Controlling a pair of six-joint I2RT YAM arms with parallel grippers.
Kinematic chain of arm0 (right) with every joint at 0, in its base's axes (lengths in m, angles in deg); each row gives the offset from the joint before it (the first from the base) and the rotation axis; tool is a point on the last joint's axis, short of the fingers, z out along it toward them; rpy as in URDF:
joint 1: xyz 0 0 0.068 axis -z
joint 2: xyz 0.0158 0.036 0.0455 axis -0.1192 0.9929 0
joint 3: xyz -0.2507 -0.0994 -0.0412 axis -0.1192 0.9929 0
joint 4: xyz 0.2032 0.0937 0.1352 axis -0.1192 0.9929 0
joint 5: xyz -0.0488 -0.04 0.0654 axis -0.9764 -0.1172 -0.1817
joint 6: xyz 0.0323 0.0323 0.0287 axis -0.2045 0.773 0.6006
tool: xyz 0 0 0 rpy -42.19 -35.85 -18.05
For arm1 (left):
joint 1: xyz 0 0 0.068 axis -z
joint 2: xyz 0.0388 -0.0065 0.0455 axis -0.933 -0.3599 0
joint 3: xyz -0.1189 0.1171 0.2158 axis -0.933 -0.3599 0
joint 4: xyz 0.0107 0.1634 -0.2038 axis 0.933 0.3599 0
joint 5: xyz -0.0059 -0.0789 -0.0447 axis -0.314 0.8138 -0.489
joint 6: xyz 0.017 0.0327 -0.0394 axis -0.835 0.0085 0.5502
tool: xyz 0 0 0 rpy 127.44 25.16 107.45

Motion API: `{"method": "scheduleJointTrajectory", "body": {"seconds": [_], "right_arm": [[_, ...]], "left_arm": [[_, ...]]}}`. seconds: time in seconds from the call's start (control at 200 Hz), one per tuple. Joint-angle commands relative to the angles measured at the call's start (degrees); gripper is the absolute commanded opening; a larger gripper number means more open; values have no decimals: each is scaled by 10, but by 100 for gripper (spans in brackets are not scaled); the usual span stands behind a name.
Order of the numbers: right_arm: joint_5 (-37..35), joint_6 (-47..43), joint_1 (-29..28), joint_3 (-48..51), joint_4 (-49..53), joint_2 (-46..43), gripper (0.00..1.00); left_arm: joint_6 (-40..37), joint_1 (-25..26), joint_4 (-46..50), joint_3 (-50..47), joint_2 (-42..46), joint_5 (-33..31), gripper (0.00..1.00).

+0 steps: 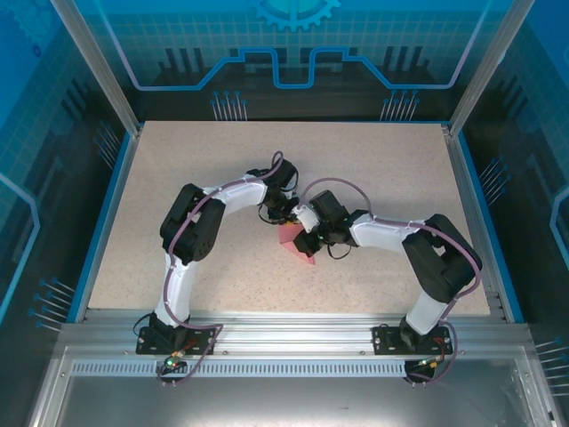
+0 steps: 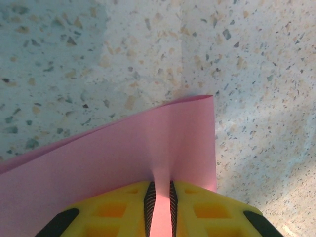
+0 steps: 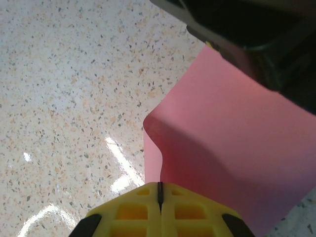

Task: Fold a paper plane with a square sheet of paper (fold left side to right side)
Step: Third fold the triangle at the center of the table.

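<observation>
Paper (image 1: 296,242) pinched between two grippers

Clamped at the tip of the right gripper (image 3: 159,186), yellow fingers pressed fully together on a curled pink edge. Caught too in the left gripper (image 2: 160,190), fingers narrow, a strip of pink running between them. Beyond the tips, bowed and partly lifted off the speckled table (image 1: 400,169): spreading ahead of the left gripper, ahead and rightward from the right one.
</observation>
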Motion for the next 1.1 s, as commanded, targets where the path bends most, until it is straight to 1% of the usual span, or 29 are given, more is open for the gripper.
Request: {"method": "scheduleJointTrajectory", "body": {"seconds": [0.0,0.295,0.45,0.585,0.765,0.915,1.095], "right_arm": [[32,9,7,-13,26,18,4],[34,9,10,-19,29,22,4],[13,15,14,-10,26,13,4],[42,11,17,1,19,-1,5],[33,5,10,10,19,0,5],[21,8,10,11,13,-3,5],[17,9,10,28,9,-5,4]], "left_arm": [[-10,8,32,8,-12,-9,22],[-11,9,32,8,-14,-10,22],[-12,10,33,8,-16,-12,22],[-8,10,30,10,-11,0,23],[-5,10,22,17,26,30,25],[-10,4,34,25,54,33,26],[-10,-7,36,12,88,32,26]]}}
